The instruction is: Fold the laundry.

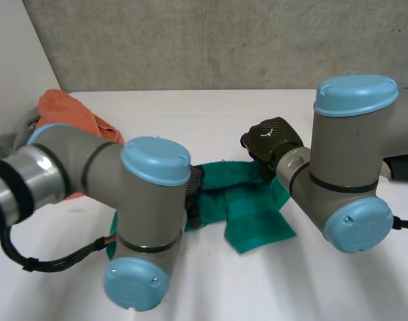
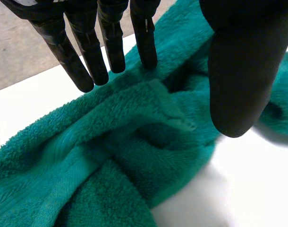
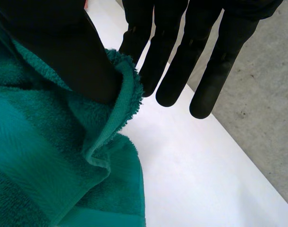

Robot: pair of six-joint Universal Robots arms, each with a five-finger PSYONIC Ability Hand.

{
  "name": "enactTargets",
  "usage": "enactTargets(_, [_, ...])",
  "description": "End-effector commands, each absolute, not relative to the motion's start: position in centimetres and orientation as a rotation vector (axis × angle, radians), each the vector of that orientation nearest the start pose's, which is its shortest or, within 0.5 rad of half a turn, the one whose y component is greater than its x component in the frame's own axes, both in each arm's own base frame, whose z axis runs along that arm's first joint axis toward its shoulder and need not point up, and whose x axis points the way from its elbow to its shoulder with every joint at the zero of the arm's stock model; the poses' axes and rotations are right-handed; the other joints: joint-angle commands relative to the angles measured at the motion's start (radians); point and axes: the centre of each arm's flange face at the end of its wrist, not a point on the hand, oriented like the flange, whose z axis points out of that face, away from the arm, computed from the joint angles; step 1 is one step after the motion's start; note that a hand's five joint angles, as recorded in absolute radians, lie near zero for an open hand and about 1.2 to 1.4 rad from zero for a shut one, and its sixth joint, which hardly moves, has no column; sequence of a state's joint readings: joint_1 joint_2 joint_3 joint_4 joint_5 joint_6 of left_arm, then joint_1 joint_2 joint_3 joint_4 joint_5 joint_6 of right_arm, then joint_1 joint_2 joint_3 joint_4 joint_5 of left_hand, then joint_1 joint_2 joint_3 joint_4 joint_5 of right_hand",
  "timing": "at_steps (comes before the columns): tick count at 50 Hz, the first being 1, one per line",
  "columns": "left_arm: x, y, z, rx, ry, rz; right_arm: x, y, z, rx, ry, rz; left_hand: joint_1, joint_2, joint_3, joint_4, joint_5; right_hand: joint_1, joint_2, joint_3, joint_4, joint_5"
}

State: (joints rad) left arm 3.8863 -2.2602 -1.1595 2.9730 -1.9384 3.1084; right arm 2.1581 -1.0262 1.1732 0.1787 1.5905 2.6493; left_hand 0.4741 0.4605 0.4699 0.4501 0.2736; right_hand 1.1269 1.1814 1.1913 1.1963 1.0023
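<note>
I find the right hand pinching the towel by its hem at a corner, thumb against straight fingers. The left hand is open, fingers straight over the rumpled middle. The towel lies bunched on the tabletop. I judge it soft, limp and light, best taken by its hemmed corners.

A white table meets a grey wall.

You're looking at teal and orange on white.
Your towel is plain teal-green with a woven band of the same colour. The other cloth is plain orange, the table white and the wall speckled grey. The left hand and right hand are black, the arms grey with light-blue caps.
</note>
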Motion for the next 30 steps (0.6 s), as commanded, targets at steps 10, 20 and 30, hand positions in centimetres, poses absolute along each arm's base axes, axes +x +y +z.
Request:
enactTargets(10, [-36.7,-23.6,15.2,0.574,2.519,-1.830,32.8,-25.8,21.3,-1.294,2.175,-1.796,0.396,0.410,0.401,0.420,0.422,0.269,0.215,0.205,0.200,0.219])
enactTargets(20, [-36.3,-25.1,15.8,0.641,2.586,-1.872,33.0,-26.0,20.8,-1.307,2.178,-1.791,0.922,0.936,0.926,0.946,0.948,0.269,0.215,0.205,0.200,0.219])
enactTargets(30, [-31.8,-26.6,25.8,0.663,2.598,-2.005,32.3,-27.9,23.0,-1.239,2.157,-1.895,0.922,0.936,0.926,0.946,0.948,0.269,0.215,0.205,0.200,0.219])
